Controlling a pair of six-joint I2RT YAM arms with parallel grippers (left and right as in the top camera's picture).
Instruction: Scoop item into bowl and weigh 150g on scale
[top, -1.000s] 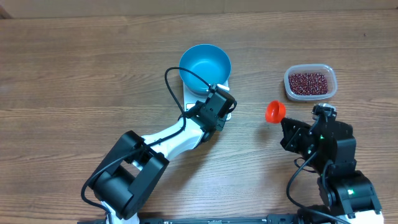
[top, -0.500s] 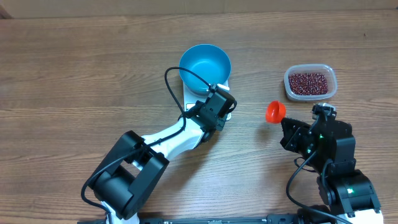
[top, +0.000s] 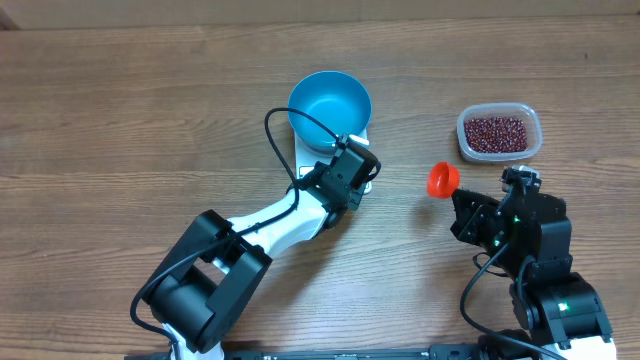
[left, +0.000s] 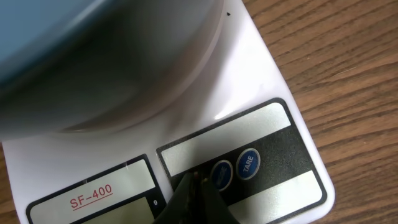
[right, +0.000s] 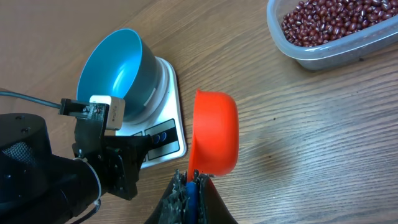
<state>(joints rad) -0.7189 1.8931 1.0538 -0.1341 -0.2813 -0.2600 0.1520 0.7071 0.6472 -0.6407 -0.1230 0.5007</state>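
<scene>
The blue bowl (top: 330, 100) stands on the white scale (top: 303, 158). My left gripper (top: 352, 172) is shut, empty, and its tips (left: 199, 182) rest on the scale's dark panel (left: 273, 149) just left of two blue buttons (left: 221, 174). The bowl (left: 43, 43) fills the top left of that view, blurred. My right gripper (top: 456, 197) is shut on the blue handle (right: 191, 193) of the orange scoop (right: 214, 134), which hangs empty above the table between scale (right: 169, 87) and tub. The beans (right: 329, 22) lie in the clear tub (top: 499, 132). The bowl (right: 115, 71) looks empty.
The left arm (top: 270, 225) stretches from the near edge up to the scale. Its black wrist (right: 50, 168) sits close to the left of the scoop. Bare wooden table (top: 120, 120) lies to the left and behind the bowl.
</scene>
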